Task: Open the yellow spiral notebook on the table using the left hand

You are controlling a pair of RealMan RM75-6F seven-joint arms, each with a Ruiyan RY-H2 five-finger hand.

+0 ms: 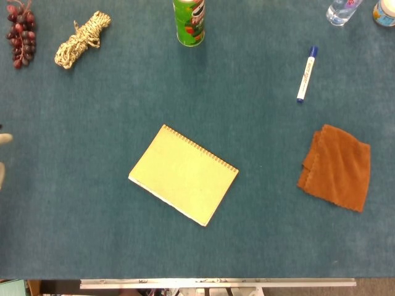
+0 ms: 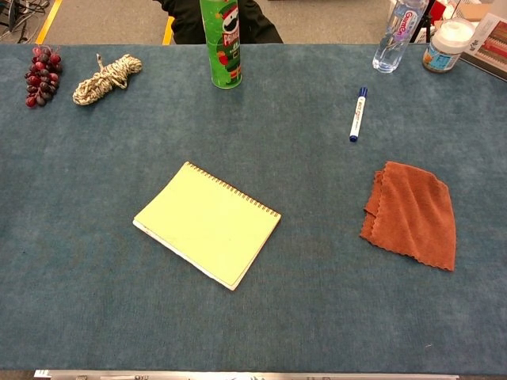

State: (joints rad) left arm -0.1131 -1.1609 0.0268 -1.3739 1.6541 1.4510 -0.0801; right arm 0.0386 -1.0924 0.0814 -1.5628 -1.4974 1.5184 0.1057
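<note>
The yellow spiral notebook (image 1: 183, 174) lies shut and flat at the table's middle, turned at an angle, with its wire binding along the upper right edge; the chest view shows the notebook (image 2: 207, 224) the same way. Of my left hand (image 1: 2, 139) only two pale fingertips show, at the far left edge of the head view. They are spread apart with bare table between them, well left of the notebook and not touching it. The chest view shows no hand. My right hand appears in neither view.
A brown cloth (image 1: 336, 168) lies to the right and a blue-capped marker (image 1: 306, 74) beyond it. Along the far edge stand a green can (image 1: 189, 21), a rope bundle (image 1: 80, 40), grapes (image 1: 20, 34), a water bottle (image 2: 396, 36) and a white jar (image 2: 445, 43).
</note>
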